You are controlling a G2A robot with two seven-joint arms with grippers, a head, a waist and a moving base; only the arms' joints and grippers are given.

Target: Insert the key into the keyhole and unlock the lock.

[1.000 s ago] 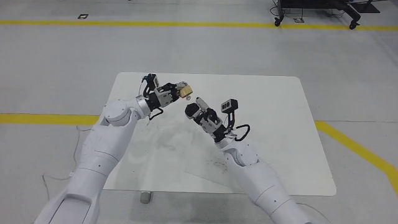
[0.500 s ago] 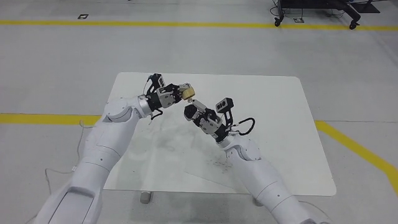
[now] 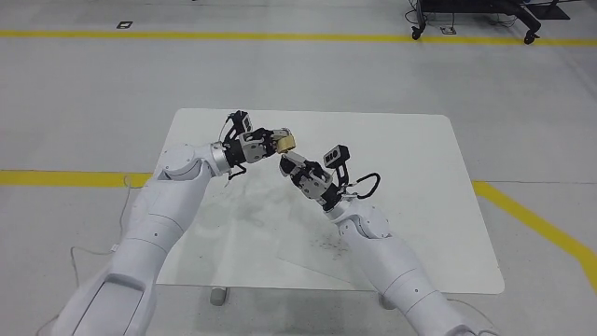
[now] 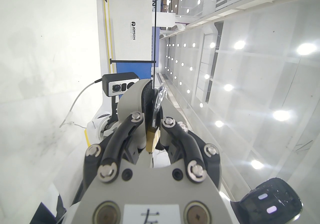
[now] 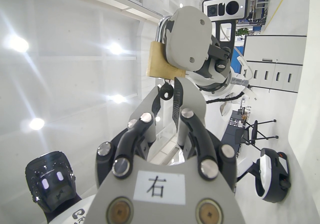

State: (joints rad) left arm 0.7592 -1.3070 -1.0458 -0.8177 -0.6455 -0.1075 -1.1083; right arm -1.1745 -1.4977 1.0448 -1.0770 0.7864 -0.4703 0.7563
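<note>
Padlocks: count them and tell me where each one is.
1. The padlock is clamped in the left gripper, held above the table; the key sits at its keyhole end, close by the right gripper. Nothing here seems to hide another.

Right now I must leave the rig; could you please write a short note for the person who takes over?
Left hand: shut on the brass padlock, held up over the table, keyhole end toward the right hand.
Right hand: closing on the key by its black head, directly at the padlock's keyhole end.
Done: both things are picked up, and the key's tip meets the keyhole. I cannot tell how deep it sits.
Left: push the key fully in, then turn it until the padlock opens.
</note>
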